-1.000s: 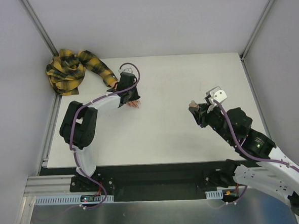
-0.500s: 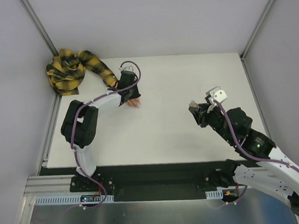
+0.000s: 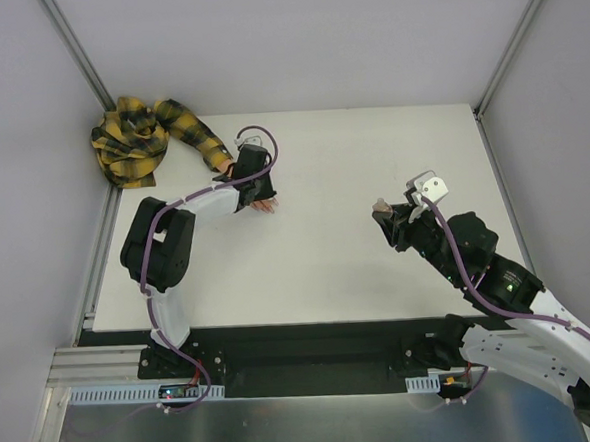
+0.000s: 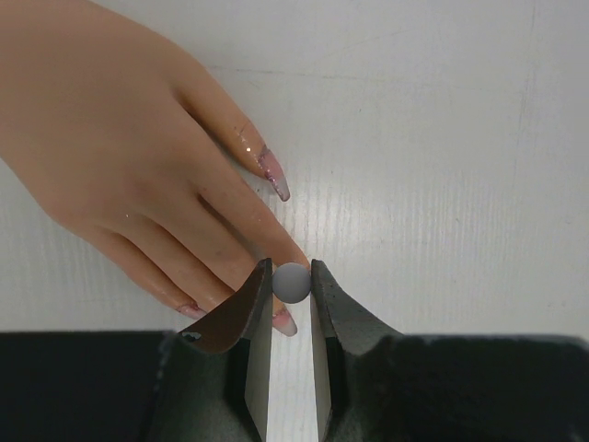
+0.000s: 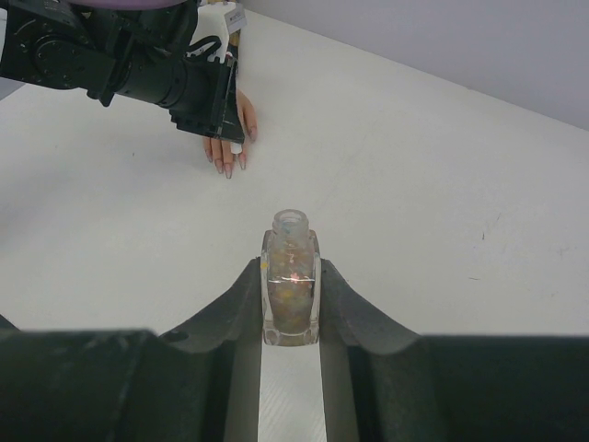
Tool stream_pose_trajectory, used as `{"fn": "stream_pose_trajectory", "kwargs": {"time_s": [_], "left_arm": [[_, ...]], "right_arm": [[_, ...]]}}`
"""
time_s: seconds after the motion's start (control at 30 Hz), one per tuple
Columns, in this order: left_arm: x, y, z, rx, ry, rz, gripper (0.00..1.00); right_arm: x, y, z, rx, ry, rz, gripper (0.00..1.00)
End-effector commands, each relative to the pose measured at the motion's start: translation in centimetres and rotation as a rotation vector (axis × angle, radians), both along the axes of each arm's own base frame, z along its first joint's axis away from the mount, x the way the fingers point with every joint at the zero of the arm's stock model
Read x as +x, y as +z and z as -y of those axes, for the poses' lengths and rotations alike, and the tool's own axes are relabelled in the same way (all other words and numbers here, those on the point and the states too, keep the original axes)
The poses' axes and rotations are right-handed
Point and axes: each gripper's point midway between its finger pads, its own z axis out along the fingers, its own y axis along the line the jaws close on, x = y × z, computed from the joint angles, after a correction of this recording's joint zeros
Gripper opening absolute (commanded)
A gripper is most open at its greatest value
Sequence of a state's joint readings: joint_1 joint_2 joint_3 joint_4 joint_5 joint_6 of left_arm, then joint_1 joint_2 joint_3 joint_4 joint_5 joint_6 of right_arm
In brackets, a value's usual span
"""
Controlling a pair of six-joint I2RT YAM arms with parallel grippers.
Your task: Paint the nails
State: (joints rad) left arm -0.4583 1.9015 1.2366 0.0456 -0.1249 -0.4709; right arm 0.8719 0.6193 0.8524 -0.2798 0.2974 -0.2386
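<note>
The peach mannequin hand (image 4: 120, 157) lies flat on the white table, its yellow-and-black plaid sleeve (image 3: 191, 130) running to the back left. Its long pinkish glittery nails (image 4: 274, 180) point toward me in the left wrist view. Another nail (image 4: 284, 321) shows between the jaws. My left gripper (image 4: 292, 276) hovers right over the fingertips, shut on a small grey round brush cap (image 4: 292, 282) seen end-on; the brush itself is hidden beneath. My right gripper (image 5: 292, 269) is shut on an open glitter nail-polish bottle (image 5: 292, 281), held upright at mid-right (image 3: 381, 208), well apart from the hand (image 5: 229, 147).
The bunched plaid shirt (image 3: 130, 139) sits in the back left corner against the wall. White enclosure walls stand on the left, back and right of the table (image 3: 371, 146).
The left gripper has shifted very slightly over the fingers, still shut on the brush cap. The right arm and the bottle have not moved.
</note>
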Motion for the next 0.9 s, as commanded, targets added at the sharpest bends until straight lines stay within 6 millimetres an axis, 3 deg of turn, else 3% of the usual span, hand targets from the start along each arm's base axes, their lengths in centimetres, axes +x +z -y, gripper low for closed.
{"fn": "stream_pose_trajectory", "kwargs": {"time_s": [0.0, 0.87], "left_arm": [[0.0, 1.7, -0.4, -0.009, 0.020, 0.031, 0.00], [1.0, 4.7, 1.0, -0.055, -0.030, 0.119, 0.00]], "right_arm": [[0.1, 1.5, -0.4, 0.064, 0.006, 0.032, 0.00], [0.3, 1.4, -0.6, 0.061, 0.006, 0.027, 0.00]]}}
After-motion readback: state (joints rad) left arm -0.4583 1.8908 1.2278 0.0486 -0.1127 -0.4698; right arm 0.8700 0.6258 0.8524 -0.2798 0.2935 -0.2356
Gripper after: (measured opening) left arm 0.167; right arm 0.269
